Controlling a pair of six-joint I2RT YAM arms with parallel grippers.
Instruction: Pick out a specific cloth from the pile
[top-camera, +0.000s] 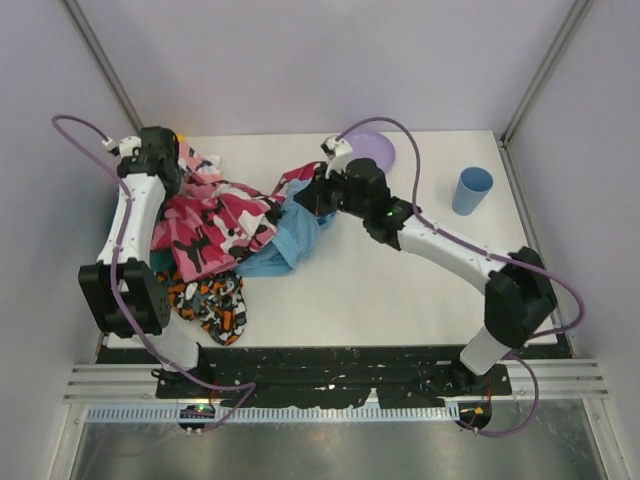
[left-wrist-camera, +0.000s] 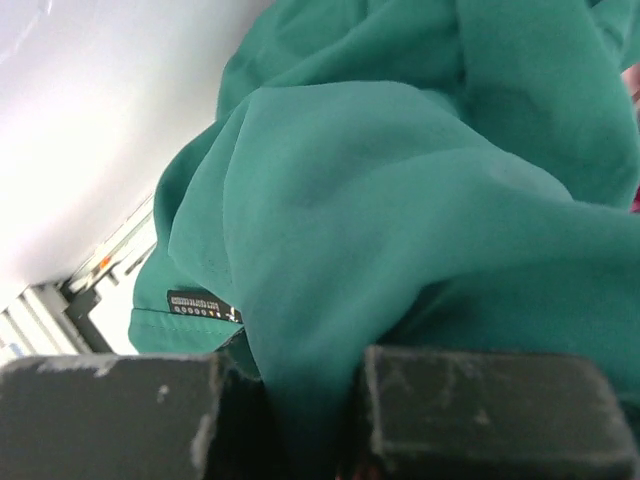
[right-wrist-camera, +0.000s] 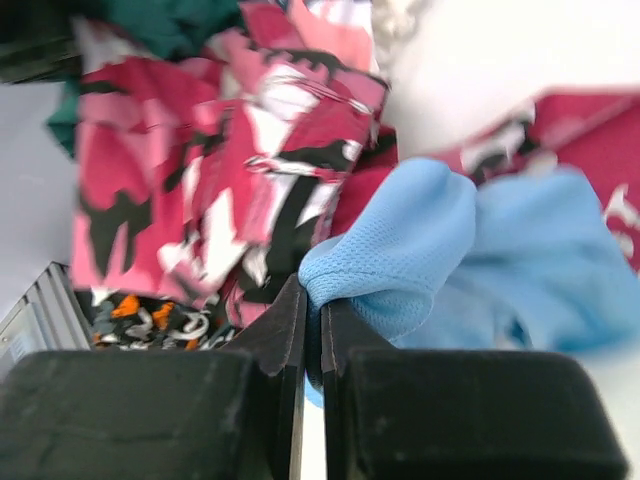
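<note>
While your right gripper (right-wrist-camera: 313, 310) pinches a fold of the cloth (right-wrist-camera: 400, 245), that blue piece lies at the right edge of the pile (top-camera: 212, 228).
Your left gripper (left-wrist-camera: 295, 400) is pressed together on the dark teal cloth (left-wrist-camera: 400, 190) at the far left of the heap.

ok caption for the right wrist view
Right gripper shut on a fold of the light blue cloth, pink camouflage cloth behind.

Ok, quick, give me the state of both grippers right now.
Left gripper: shut on the dark teal cloth.
Right gripper: shut on a fold of the light blue cloth.
</note>
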